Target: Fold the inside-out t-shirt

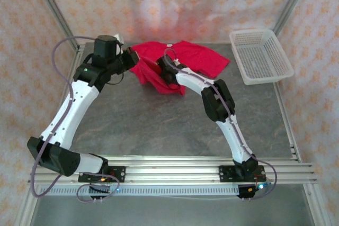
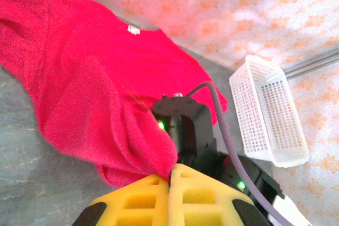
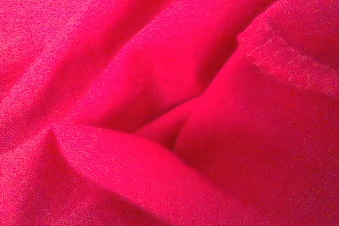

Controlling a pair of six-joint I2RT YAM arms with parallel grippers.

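Item: inside-out t-shirt [image 1: 198, 59], bright red, lying rumpled at the far middle of the grey table [image 1: 159, 125]. Its pale neck tag [image 2: 133, 29] lies toward the back wall, and 1 side spreads toward the white mesh basket [image 1: 260, 56] at the far right. Left gripper [image 2: 170, 169]: 2 yellow fingers pressed flat together, with the shirt's near-left edge running down into their tips and pinched there. Right gripper [image 1: 163, 70]: closed, sunk into the shirt's middle where the cloth bunches and hangs in a raised fold. Its fingers are hidden under red cloth, so whether any cloth sits between them cannot be told. Right wrist view: close red folds, soft in focus, with 1 deep crease near centre. Left wrist view: the yellow fingers are cut off by the lower frame edge.
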